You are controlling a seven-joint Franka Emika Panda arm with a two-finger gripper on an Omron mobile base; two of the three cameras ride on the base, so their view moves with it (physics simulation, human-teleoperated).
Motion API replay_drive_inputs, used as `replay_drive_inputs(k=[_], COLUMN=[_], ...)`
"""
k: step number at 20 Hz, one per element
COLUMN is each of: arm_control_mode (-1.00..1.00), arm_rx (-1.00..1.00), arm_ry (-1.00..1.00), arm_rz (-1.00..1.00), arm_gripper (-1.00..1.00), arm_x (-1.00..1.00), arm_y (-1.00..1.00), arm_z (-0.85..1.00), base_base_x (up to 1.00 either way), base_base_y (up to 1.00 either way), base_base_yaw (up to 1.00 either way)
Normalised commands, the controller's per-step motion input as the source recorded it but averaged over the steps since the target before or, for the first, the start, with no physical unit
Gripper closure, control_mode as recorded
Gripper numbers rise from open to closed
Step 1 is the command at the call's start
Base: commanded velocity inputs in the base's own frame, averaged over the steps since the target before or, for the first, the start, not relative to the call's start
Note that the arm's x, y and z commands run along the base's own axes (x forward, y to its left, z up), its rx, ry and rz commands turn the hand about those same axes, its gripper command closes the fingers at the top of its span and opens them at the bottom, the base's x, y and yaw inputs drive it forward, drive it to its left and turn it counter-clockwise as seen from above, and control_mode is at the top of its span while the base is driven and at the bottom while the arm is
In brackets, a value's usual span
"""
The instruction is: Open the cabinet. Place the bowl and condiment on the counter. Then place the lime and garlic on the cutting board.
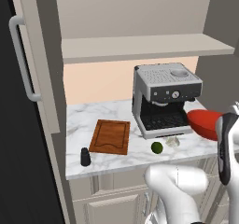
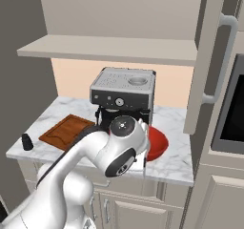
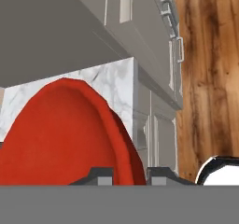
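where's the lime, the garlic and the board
lime (image 1: 157, 147), left base view, middle of the green fruit
garlic (image 1: 172, 141), left base view, middle of the pale bulb
board (image 1: 110, 136), left base view, centre of the wooden top

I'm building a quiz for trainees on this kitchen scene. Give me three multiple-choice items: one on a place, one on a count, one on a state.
1. Where does the small black shaker bottle stand?
A. cabinet shelf
B. white marble counter
C. coffee machine

2. How many things lie on the reddish-brown wooden cutting board?
A. none
B. one
C. two

3. What does the end effector do with the glossy red bowl?
A. hangs open above it
B. is shut on its rim
C. is far from it

B: it stands beside the board.
A: board bare.
B: fingers flank the rim in the hand view.
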Motion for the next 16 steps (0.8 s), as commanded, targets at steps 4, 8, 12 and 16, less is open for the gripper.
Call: replay_drive_inputs(k=[4, 8, 12, 16], arm_control_mode=[-1.0, -1.0, -1.0, -1.0], arm_rx=[-0.04, 0.0, 0.0, 0.0], arm_ry=[0.0, 0.01, 0.07, 0.08], arm_rz=[0.01, 0.0, 0.0, 0.0], arm_gripper=[1.0, 1.0, 1.0, 1.0], arm_x=[0.24, 0.23, 0.37, 0.39], arm_y=[-0.35, -0.16, 0.0, 0.0], arm_z=[-0.33, -0.08, 0.0, 0.0], base_base_x=[0.0, 0.0, 0.0, 0.0], base_base_y=[0.0, 0.0, 0.0, 0.0], base_base_yaw=[0.0, 0.0, 0.0, 0.0])
